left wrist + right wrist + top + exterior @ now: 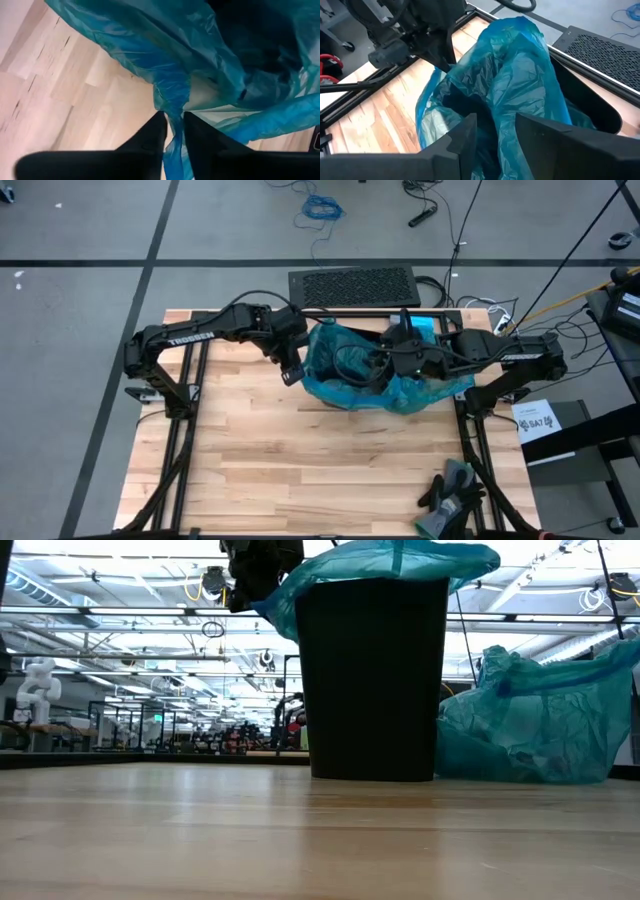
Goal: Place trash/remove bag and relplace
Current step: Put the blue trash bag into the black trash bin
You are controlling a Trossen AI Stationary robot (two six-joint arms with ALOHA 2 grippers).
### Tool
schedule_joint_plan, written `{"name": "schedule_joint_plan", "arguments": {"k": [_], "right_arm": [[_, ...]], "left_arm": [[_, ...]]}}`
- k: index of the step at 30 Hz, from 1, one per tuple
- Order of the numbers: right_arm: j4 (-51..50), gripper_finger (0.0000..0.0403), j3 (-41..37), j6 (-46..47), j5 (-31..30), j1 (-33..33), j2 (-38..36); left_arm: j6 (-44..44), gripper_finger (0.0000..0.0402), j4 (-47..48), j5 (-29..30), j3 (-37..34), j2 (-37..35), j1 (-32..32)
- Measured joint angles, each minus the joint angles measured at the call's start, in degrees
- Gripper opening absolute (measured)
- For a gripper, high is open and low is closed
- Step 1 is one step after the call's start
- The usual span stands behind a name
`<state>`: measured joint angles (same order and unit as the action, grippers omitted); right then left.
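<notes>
A black bin [372, 680] stands on the far middle of the table, with a teal-blue bag [335, 345] draped over its mouth [390, 560]. My left gripper [175, 122] is at the bin's left side, level with its rim, slightly open around the bag's edge. My right gripper [495, 135] hangs over the bin's mouth, partly open around a bunch of the same bag. A second, filled teal bag [530, 720] rests on the table right of the bin. No loose scraps of trash are in view. My left gripper has a bunched strip of the bag's rim [172, 107] between its two fingers, on the bin's left side [268, 595]. The film runs from there up over the bin's mouth. My right gripper has a thick fold of the bag [497, 117] between its fingers, coming from above, over the bin's opening; several layers are gathered there.
Dark gloves [455, 495] lie near the table's near right corner. A light-blue pack [425, 325] sits behind the bin by the far edge. The filled bag [430, 392] crowds the bin's right side. Bare wood [300, 470] stretches across the near and left parts.
</notes>
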<state>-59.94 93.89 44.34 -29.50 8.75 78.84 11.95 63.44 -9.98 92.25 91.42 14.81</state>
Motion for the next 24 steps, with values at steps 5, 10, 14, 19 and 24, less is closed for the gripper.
{"name": "schedule_joint_plan", "arguments": {"k": [5,10,14,19,24], "right_arm": [[-2.4,0.0132,0.0,0.1,0.9,0.0,0.0],[-5.3,0.0132,0.0,0.1,1.0,0.0,0.0],[-5.9,0.0132,0.0,0.0,1.0,-0.2,0.0],[-6.8,0.0132,0.0,-0.4,1.0,-0.2,0.0],[-7.8,0.0132,0.0,-0.2,1.0,-0.2,0.0]], "left_arm": [[1.5,0.0109,1.1,-0.1,0.0,0.0,0.0],[4.3,0.0121,1.5,-0.6,0.0,-1.9,0.0],[4.3,0.0121,0.8,0.0,0.0,-4.4,0.0],[5.7,0.0121,-2.2,3.0,0.0,-7.6,0.0],[5.7,0.0121,-4.2,7.1,0.0,-9.7,0.0]]}}
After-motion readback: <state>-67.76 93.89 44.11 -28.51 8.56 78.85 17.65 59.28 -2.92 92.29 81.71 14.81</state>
